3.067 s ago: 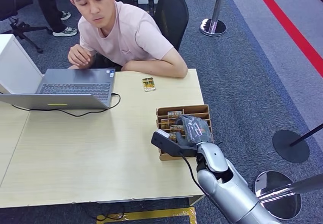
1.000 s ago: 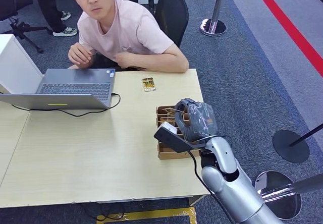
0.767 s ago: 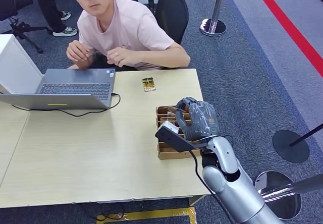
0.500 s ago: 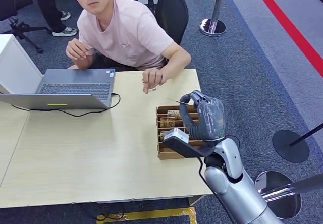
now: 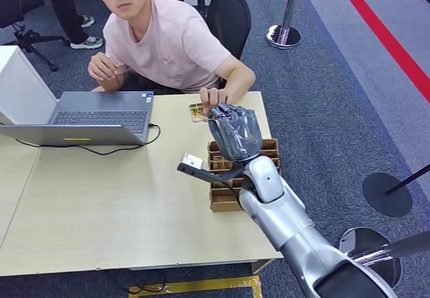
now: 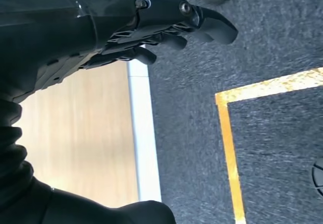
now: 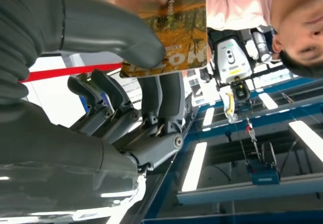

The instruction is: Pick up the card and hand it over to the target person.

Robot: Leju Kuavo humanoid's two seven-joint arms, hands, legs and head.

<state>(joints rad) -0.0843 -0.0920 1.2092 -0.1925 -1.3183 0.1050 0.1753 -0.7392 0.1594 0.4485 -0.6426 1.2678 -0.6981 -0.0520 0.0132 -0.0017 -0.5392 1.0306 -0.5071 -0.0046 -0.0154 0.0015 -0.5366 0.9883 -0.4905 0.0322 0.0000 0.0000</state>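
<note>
Laptop: we see a flat grey laptop [image 5: 99,117] at the left, its black cable trailing over the pale wood-grain table [image 5: 101,204].
Left hand: we see the left hand [image 6: 152,32] with dark, smooth fingers close together, holding nothing.
Person: pink soft T-shirt, upper centre; the person's hand [image 5: 213,98] reaches to the card.
Card: thin, glossy, orange-brown rectangle [image 7: 171,35], pinched by the right hand [image 5: 236,131] under clear wrinkled film.
Box: brown slotted cardboard box [image 5: 223,201], centre right.
</note>
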